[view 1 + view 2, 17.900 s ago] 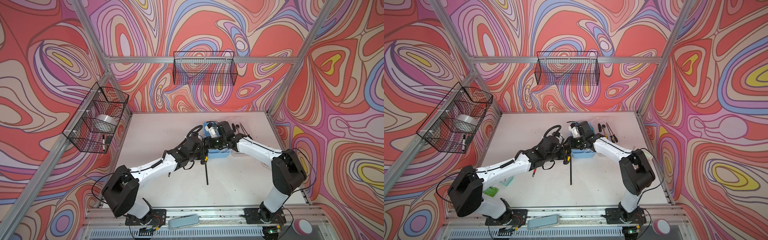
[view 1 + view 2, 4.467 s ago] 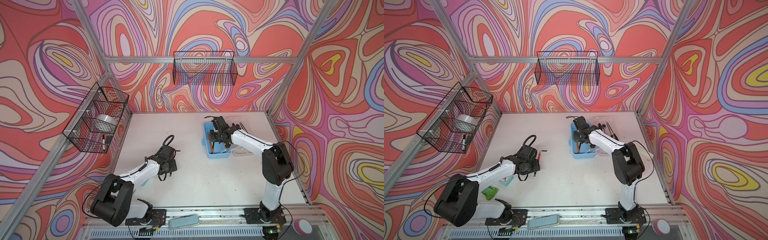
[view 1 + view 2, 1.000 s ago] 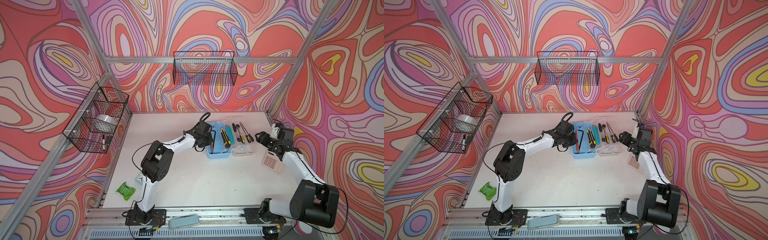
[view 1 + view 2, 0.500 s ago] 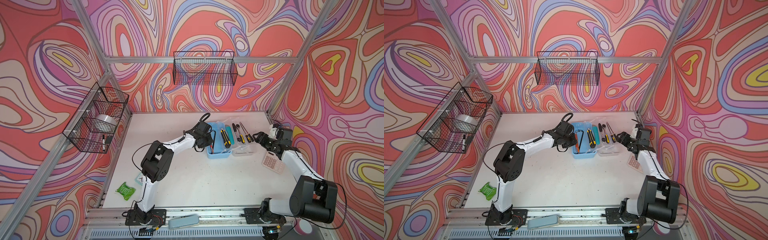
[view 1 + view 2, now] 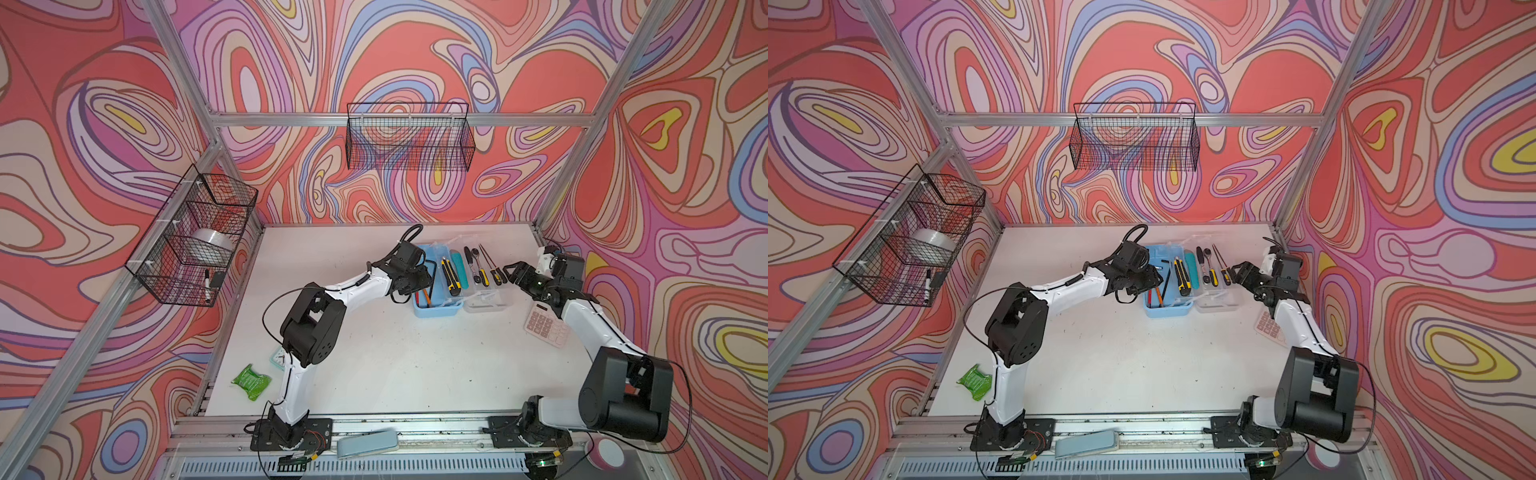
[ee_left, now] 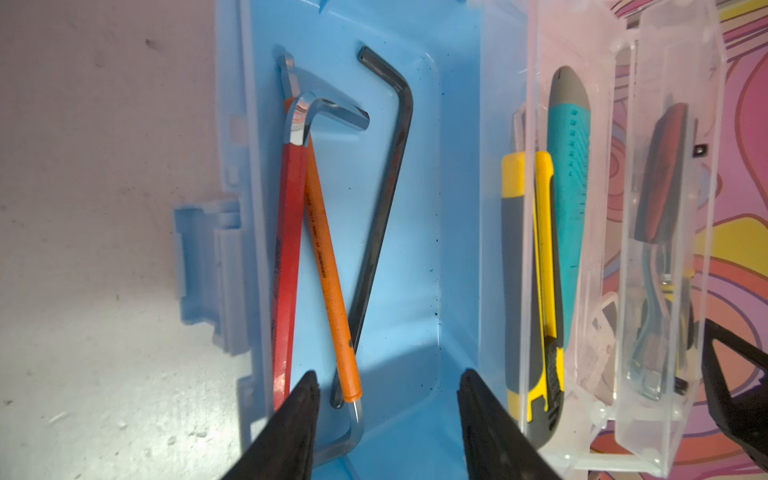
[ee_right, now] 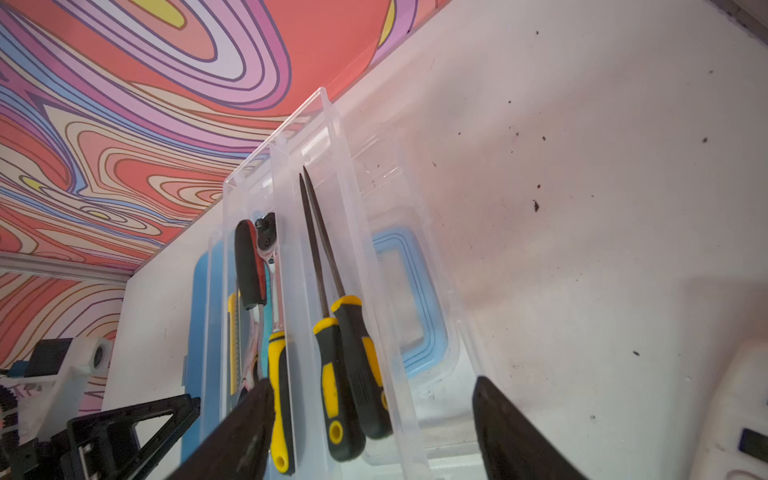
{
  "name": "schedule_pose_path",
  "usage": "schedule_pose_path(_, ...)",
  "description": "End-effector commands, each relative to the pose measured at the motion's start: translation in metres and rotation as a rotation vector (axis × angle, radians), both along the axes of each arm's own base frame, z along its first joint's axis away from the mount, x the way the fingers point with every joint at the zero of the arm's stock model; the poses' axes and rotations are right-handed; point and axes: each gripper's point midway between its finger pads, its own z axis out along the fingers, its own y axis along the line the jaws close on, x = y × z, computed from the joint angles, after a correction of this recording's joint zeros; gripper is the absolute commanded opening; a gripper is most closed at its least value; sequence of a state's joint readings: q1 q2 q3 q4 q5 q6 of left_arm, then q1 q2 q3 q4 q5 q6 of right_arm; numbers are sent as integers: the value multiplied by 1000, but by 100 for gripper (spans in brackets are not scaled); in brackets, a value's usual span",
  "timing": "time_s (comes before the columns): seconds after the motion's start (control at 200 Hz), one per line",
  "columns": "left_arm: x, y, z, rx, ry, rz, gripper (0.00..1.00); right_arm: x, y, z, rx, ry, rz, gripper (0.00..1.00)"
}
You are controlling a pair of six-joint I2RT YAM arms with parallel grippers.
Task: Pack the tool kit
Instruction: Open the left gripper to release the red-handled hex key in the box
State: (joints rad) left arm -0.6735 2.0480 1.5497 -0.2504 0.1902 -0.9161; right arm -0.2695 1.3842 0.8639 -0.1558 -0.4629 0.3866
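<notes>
Top views both show the case open toward the back of the table, right of centre, with its clear lid lying flat against its right side. Far left, a wire basket hangs on the wall and a green packet lies at the table edge. The left claw reaches in from the left and hangs over the case's left half. In the left wrist view its jaws stand apart with nothing between them. On the blue floor beneath lie a red hex key along the left wall, an orange hex key meeting it at the bent end, and a black hex key slanting to their right. Next right, behind a clear wall, two knives lie side by side, the yellow knife and the teal knife. Further right in a top view come the ratchets, then two screwdrivers, tips to the back, handles to the front. The right claw sits just right of those handles; contact cannot be determined. In the right wrist view its jaws stand wide apart, gripping nothing, and a blue handle shows through the lid. A calculator lies on the table beside the right arm.
</notes>
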Motion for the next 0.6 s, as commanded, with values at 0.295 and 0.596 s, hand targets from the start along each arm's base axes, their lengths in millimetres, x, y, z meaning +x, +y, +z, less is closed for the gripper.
schedule_pose_path(0.295,-18,35,13,110,-47,4,56,13,7,-2,36,-26,67,78)
schedule_pose_path(0.596,-30,52,-7,190,-21,3,55,17,13,0,62,-51,104,78)
